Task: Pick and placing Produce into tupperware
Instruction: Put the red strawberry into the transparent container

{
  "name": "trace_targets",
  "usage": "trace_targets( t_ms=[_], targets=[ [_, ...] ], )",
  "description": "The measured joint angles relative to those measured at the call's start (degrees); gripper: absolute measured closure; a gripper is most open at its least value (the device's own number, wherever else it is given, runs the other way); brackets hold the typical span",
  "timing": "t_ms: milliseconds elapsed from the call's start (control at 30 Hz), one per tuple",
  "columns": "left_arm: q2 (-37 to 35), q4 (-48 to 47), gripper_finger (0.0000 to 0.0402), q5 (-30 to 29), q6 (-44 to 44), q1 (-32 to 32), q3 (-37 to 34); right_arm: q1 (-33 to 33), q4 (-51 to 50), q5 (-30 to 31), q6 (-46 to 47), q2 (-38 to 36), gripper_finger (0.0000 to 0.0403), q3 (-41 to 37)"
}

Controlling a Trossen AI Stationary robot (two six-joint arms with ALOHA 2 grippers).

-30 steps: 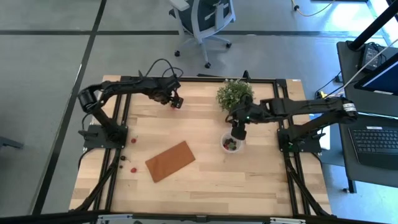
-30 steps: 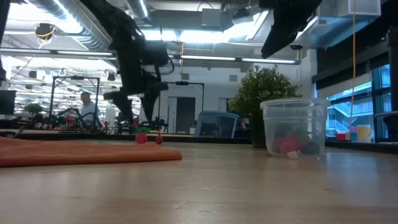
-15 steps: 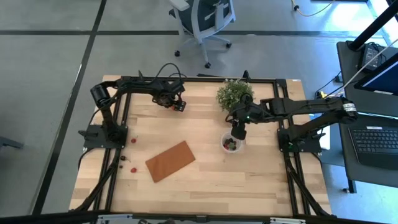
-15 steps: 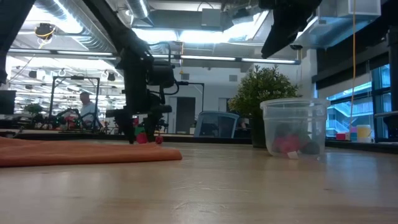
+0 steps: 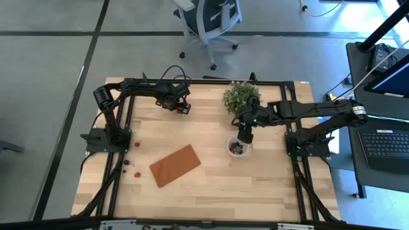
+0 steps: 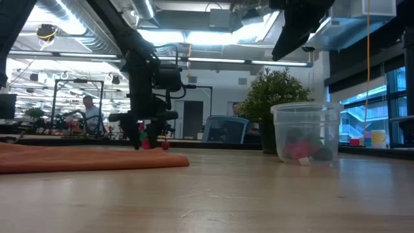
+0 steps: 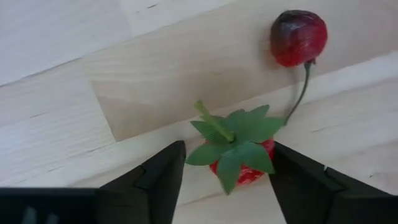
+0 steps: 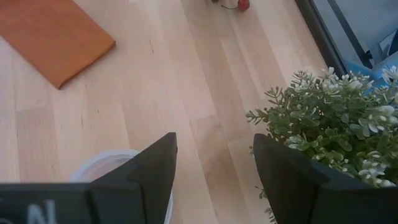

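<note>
The left gripper [image 7: 227,180] reaches down at the table's [image 5: 211,179] far edge, fingers open around a strawberry [image 7: 239,158], not yet gripping it, while the right gripper [image 5: 243,137] hangs open above the cup [image 5: 238,147].

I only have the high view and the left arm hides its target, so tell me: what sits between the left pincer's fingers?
Observer: A strawberry with green leaves, standing on the wood between the fingers of the left pincer.
Operator: Anything beside it?
Observer: A cherry with a stem lies just past it.
Operator: Is the tupperware empty?
Observer: No. The low view shows red and dark pieces inside the tupperware.
Operator: And the right pincer?
Observer: The right pincer hangs open above the cup, next to the plant.
</note>
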Motion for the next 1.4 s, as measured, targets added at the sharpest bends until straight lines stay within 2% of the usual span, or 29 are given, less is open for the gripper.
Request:
trace_targets(
  t_ms=[233, 433, 733, 933, 1233, 1400],
  targets=[
    [0.04, 0.88, 0.0221, -0.85, -0.23, 0.08, -0.15, 0.00, -0.02, 0.00, -0.01, 0.00, 0.0188, 0.00],
    [0.08, 1.31, 0.0223, -1.78, 0.44, 0.10, -0.15, 0.02, -0.02, 0.00, -0.02, 0.00, 0.0188, 0.00],
    [0.12, 2.51, 0.0223, -2.07, 9.04, 0.21, -0.15, 0.02, -0.03, 0.00, -0.02, 0.00, 0.0188, 0.00],
    [0.17, 3.19, 0.0225, -2.14, 11.42, 0.23, -0.10, 0.02, -0.02, -0.02, -0.02, 0.00, 0.0188, 0.00],
    [0.20, 4.12, 0.0277, -2.32, 12.50, -0.07, -0.08, 0.02, -0.02, -0.02, -0.02, 0.00, 0.0188, -0.02],
    [0.20, 4.28, 0.0274, -2.27, 13.40, -0.07, -0.08, 0.02, -0.02, 0.00, -0.02, 0.00, 0.0188, -0.02]
  ],
)
